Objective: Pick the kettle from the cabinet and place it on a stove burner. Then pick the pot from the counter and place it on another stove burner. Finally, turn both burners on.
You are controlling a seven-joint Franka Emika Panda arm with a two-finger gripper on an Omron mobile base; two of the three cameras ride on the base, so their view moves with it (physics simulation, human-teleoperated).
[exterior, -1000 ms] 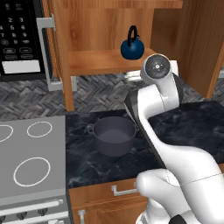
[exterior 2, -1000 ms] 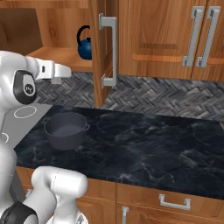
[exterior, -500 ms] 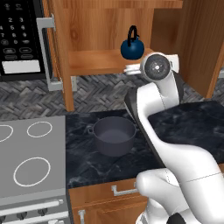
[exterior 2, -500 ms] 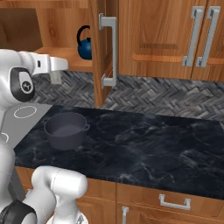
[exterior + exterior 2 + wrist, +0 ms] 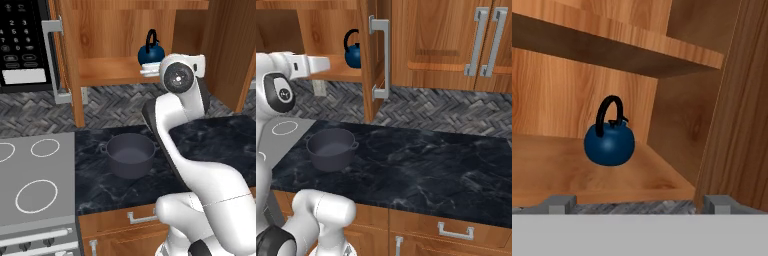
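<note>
On cabinet (image 5: 677, 60) shelf: kettle (image 5: 609, 142) sitting upright | gripper (image 5: 640, 202) hovering before it, jaws spread, gripping nothing | pot (image 5: 130, 155) resting on counter (image 5: 421, 170)

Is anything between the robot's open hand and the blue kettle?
No. In the hand view, just bare wooden shelf lies between the gripper and the kettle.

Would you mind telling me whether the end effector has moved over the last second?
Yes: the end effector has risen and drawn back slightly.
</note>
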